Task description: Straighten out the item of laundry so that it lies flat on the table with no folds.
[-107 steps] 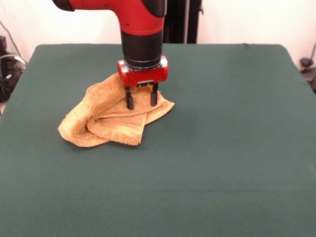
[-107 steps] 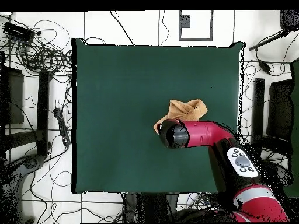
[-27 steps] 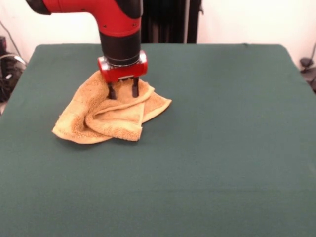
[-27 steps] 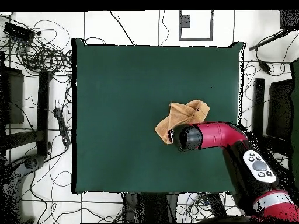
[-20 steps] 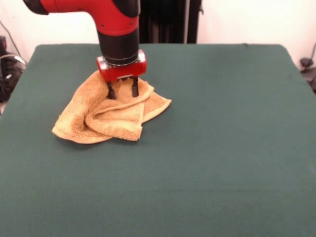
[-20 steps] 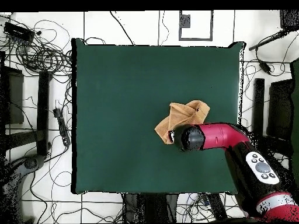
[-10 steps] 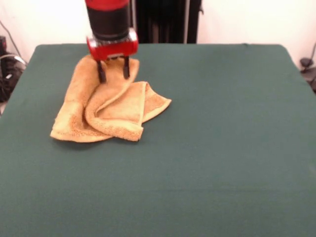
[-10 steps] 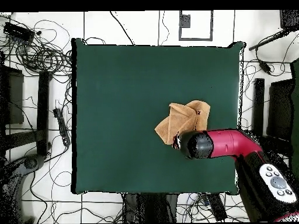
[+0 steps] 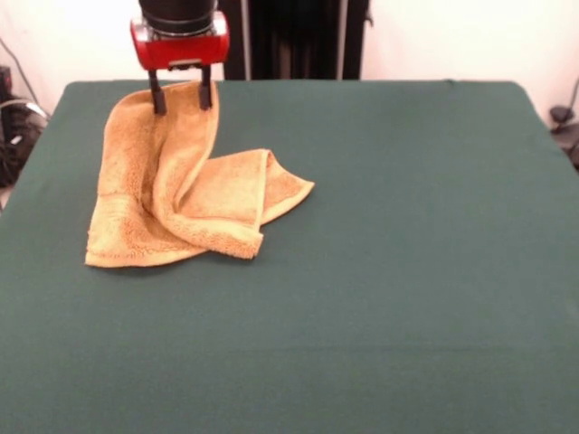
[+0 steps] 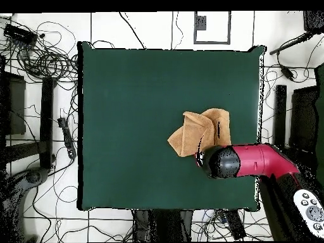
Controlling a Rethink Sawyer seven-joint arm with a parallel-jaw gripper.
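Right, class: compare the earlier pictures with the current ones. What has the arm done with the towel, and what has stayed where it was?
The gripper, jaws shut on one edge of the towel, has drawn back toward the table's far edge, pulling that edge with it and opening the crumpled heap into a longer sheet. The folded flap at the near right and the near corners have barely shifted; the towel is still not flat.

Floor [image 10: 158,22] around the surface: white, marked with dark grid lines. Tangled black cables [image 10: 44,54] lie on it, densest at one corner. A dark square-outlined marker [image 10: 212,26] sits by one edge. Black equipment [image 10: 47,120] lines both sides. Front view: black stand [image 9: 308,38] against white wall [image 9: 452,36].
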